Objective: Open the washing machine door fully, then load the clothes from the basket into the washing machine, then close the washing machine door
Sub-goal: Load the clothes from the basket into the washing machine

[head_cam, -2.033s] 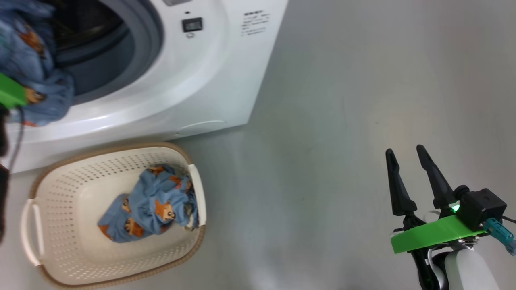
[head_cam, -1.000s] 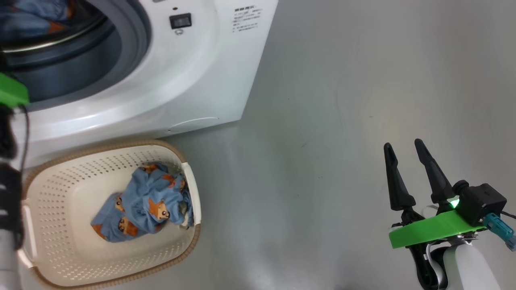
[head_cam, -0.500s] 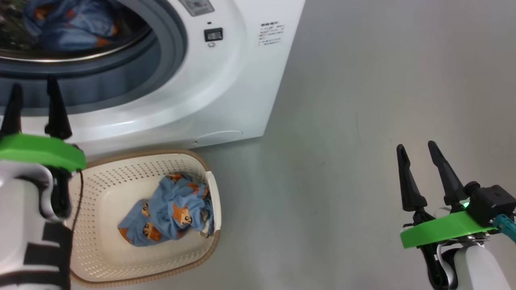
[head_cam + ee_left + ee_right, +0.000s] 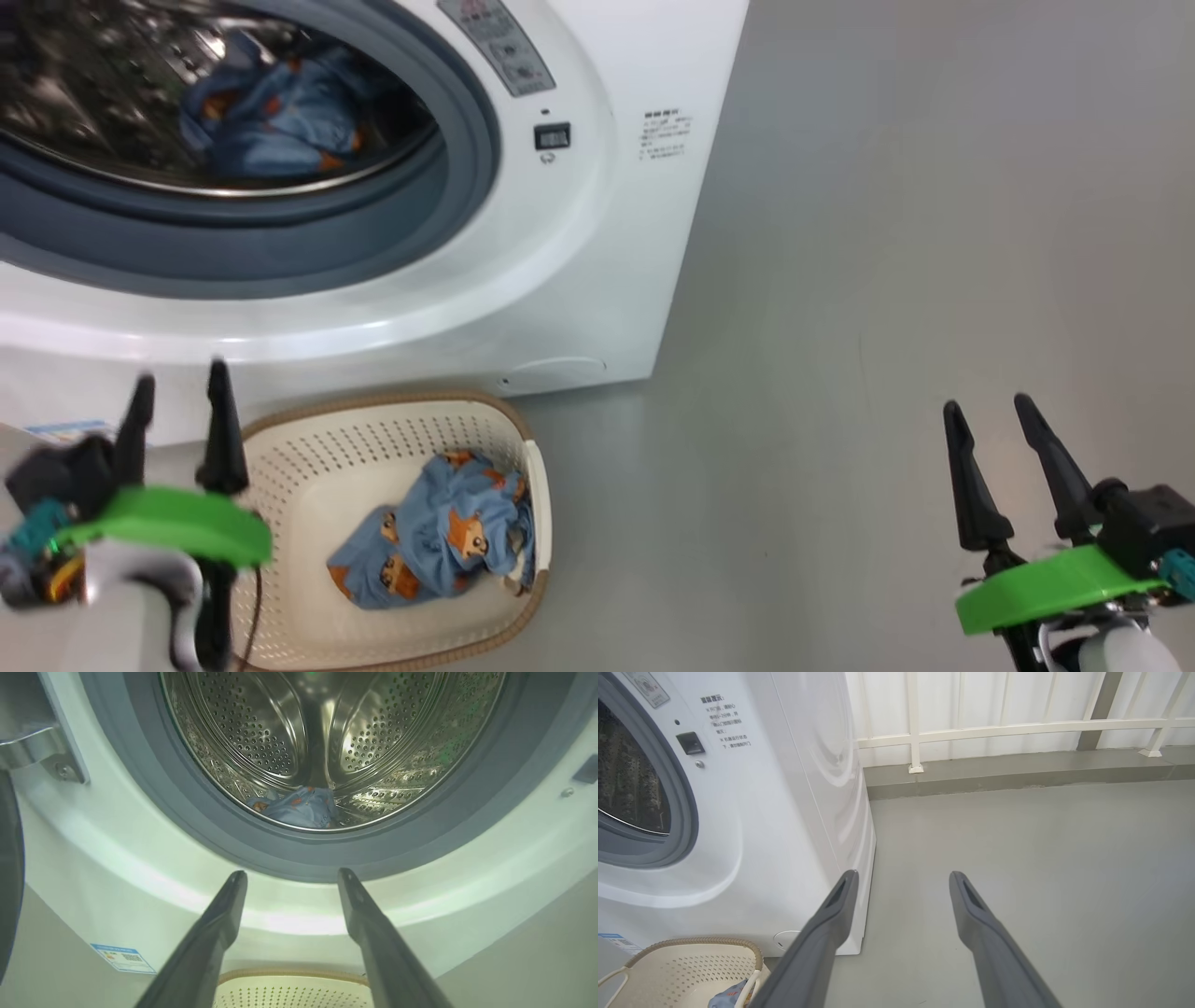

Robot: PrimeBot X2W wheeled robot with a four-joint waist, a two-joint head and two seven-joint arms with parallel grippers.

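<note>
1. Ref point = the washing machine (image 4: pixel 579 280); every pos. below is rel. to it.
2. Its front opening is uncovered. You can look past the grey gasket (image 4: pixel 448 187) into the perforated steel drum (image 4: pixel 327 742).
3. The washing machine door (image 4: pixel 8 872) shows as a dark edge in the left wrist view, by the metal hinge (image 4: pixel 46 751) on the machine's front and swung clear of the opening.
4. One bundle of the clothes (image 4: pixel 271 112) lies inside the machine, at the drum's bottom near the front lip.
5. A second bundle (image 4: pixel 439 537) sits in the basket (image 4: pixel 308 504), on the floor (image 4: pixel 887 233) just in front of the machine's base. It lies at the basket end away from the machine's blue label (image 4: pixel 122 957).
6. The left gripper (image 4: pixel 181 375) is in front of the machine below the opening, over the basket's label-side end. Fingers are spread w/ nothing btwn them, aimed at the machine's front.
7. The right gripper (image 4: pixel 987 404) is well off the machine's side, over bare floor. Fingers are apart, holding nothing.
8. A white railing (image 4: pixel 1017 728) runs beyond the machine's side panel.
</note>
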